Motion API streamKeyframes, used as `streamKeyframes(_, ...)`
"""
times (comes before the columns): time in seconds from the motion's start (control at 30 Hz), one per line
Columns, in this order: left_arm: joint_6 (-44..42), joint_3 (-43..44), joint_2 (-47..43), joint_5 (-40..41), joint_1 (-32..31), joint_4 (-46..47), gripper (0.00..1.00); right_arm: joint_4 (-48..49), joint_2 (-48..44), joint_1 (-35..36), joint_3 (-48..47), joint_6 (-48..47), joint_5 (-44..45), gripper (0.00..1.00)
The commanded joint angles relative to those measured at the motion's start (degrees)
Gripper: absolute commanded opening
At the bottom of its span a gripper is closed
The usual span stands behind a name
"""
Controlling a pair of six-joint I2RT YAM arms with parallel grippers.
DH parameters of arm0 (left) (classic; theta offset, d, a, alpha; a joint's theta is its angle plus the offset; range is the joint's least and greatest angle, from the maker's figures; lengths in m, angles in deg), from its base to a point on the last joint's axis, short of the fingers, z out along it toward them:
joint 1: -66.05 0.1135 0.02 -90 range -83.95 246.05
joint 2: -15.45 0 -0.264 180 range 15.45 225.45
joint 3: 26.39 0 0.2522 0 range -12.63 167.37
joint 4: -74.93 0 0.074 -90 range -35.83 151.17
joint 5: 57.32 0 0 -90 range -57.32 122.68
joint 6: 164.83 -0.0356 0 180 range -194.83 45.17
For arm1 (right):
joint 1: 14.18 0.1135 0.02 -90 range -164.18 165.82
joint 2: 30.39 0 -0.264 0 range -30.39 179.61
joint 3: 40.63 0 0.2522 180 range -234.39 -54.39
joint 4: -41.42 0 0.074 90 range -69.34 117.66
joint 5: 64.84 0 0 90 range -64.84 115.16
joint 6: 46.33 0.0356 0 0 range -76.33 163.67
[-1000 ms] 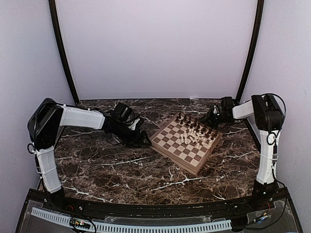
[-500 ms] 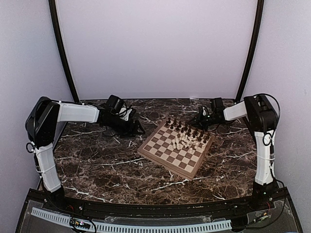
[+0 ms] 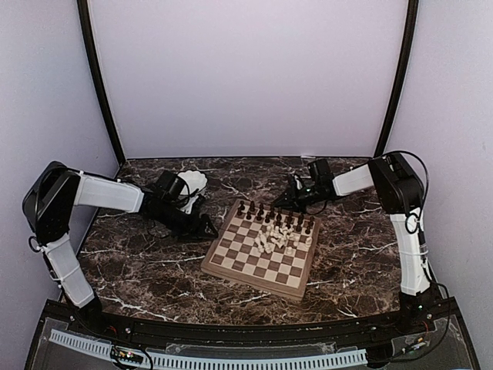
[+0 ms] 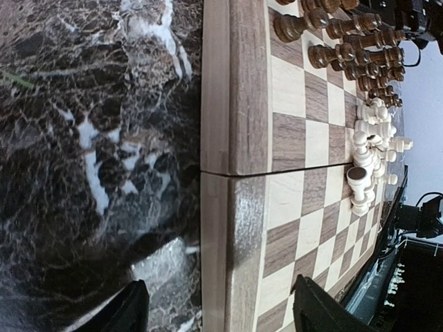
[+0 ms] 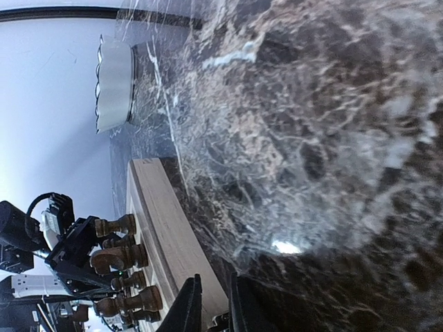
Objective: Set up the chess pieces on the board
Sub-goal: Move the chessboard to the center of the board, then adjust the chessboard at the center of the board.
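A dark marble surface (image 3: 146,266) with white veins fills the floor of the pale-walled booth. Both arms reach across it toward the middle. The left arm (image 3: 108,193) lies low from the left side, and the right arm (image 3: 408,231) stands up at the right and bends in along the far side. The board (image 3: 245,259) lies flat between them, right of centre and turned slightly askew, with its brown border all in view. A small white scalloped dish (image 3: 192,183) sits near the far left of the surface, just behind the left arm's wrist and well apart from the board. The left tool (image 4: 221,311) sits low at the board's left edge with its fingers wide apart. In the left wrist view one finger is over the marble, the other is over the checks, and the board's border runs between them. The right tool (image 5: 213,308) is at the board's far edge. Its fingers stand close together with only a slim gap, and the board's rim shows there, but it cannot be told whether they pinch the rim. The dark chess pieces (image 3: 269,216) stand crowded in rows along the far side of the board. The cream chess pieces (image 3: 275,239) are bunched in an untidy cluster just in front of them, toward the middle. At least one lies tipped over, its round base facing the left wrist camera.
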Motion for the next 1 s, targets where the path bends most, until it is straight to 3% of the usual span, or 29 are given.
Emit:
streamKeyframes(0.0, 0.4, -3.9, -6.7, -1.2, 0.1, 0.4, 0.74, -6.9, 4.9, 2.7, -0.8, -0.3, -1.3, 0.16)
streamKeyframes(0.27, 1.3, -7.5, -9.1, -1.9, 0.1, 1.0, 0.74, -9.5, 5.4, 4.0, -6.0, -1.6, -1.8, 0.16)
streamKeyframes(0.47, 1.1, -6.6, -8.5, -2.8, 0.1, 0.6, 0.74, -7.0, -0.8, -1.0, -8.4, 2.4, 1.2, 0.32)
streamKeyframes(0.63, -0.4, -6.5, -8.9, -3.2, 0.1, -0.2, 0.73, -11.2, -8.1, -5.1, -9.3, 0.6, 5.2, 0.38)
streamKeyframes(0.77, -2.1, -6.9, -9.6, -2.7, 0.1, -1.3, 0.73, -15.4, -18.1, -6.8, -1.8, -4.7, 11.4, 0.38)
streamKeyframes(0.97, -3.3, -7.7, -10.8, -2.5, 0.1, -2.2, 0.71, -16.4, -34.6, -7.4, 21.1, -7.1, 21.5, 0.34)
